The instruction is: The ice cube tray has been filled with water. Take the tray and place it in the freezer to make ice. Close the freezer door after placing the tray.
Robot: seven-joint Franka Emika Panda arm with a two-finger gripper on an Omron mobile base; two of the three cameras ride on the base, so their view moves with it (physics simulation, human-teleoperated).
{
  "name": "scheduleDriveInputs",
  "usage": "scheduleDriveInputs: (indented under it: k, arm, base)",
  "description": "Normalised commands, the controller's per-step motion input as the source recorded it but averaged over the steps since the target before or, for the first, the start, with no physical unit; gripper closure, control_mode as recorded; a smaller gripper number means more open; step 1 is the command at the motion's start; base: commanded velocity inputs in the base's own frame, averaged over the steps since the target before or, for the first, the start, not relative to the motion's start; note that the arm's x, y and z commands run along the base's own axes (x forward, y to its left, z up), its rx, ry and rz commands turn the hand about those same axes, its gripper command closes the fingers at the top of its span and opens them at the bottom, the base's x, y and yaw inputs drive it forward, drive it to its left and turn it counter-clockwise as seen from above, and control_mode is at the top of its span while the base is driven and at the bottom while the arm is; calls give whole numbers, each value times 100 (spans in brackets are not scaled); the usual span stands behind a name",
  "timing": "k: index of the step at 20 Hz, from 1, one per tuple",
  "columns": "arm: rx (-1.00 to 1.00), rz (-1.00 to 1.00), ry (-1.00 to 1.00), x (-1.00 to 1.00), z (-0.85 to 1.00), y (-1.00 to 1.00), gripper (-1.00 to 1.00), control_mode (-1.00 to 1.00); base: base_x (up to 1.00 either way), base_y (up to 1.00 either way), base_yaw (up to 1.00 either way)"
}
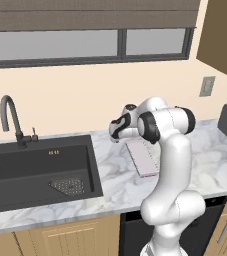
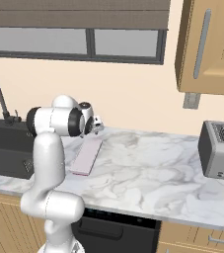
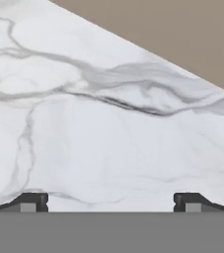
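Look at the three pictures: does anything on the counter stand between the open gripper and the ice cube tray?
Nothing visible does. The ice cube tray lies flat on bare marble counter, with the gripper open above the marble beyond its far end. The toaster stands far to the right and the sink to the left.

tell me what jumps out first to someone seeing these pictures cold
The white arm dominates, folded over the marble counter with its pincer open above bare marble. Just beside it lies the pale pink ice cube tray, flat and untouched. A dark sink with a curved faucet sits left, and a grey toaster right.
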Motion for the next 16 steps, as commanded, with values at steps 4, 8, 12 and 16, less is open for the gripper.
scheduleDriveInputs:
  k: [4,8,12,16]
  arm:
    - [-12,8,0,14,-65,10,-100,-100]
    - [-11,6,0,-1,-66,6,-100,-100]
    - [-5,0,8,-87,-68,-2,-100,-100]
    - [3,0,7,-100,-58,-28,-100,-100]
  base:
    - [0,0,0]
    - [0,0,0]
    - [0,0,0]
    - [0,0,0]
